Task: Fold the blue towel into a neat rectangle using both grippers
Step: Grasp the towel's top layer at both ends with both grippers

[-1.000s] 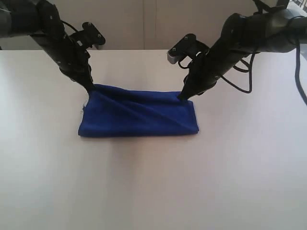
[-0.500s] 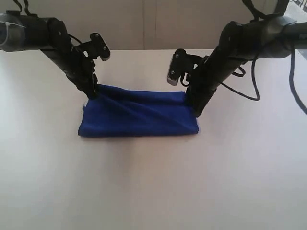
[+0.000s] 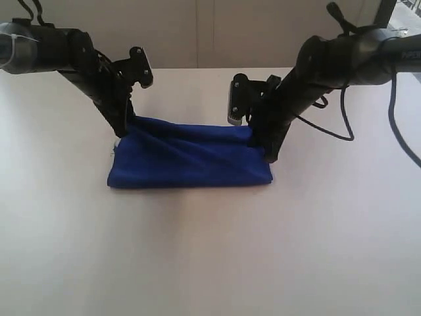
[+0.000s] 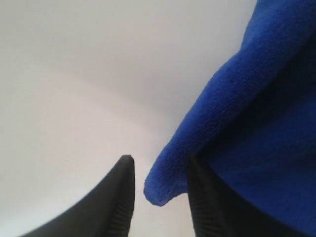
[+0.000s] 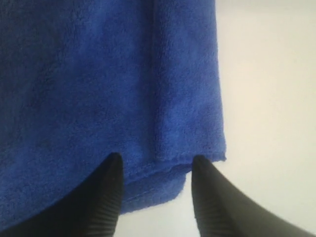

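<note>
Now released: the blue towel [image 3: 191, 161] lies on the white table [image 3: 210, 263] as a long folded band, its far edge between the two arms. A second earlier the left tool [image 3: 126, 130] and the right tool [image 3: 270, 151] each pinch a far corner of the cloth. At this moment both stand with their fingers apart and grip nothing. The left wrist view shows the towel's rounded corner lying loose between the parted fingers [image 4: 121, 197]. The right wrist view shows the stitched edge lying flat between its own pair [image 5: 207, 197]. Both arms also stand steeper than before, while the cloth's outline is almost unaltered.

Interpretation: the fold has been laid down and let go. Diagonal creases cross the top layer and the right end slants a little, so the rectangle is not yet neat. Withdrawal calls for a straight lift, since either finger could drag a corner.
</note>
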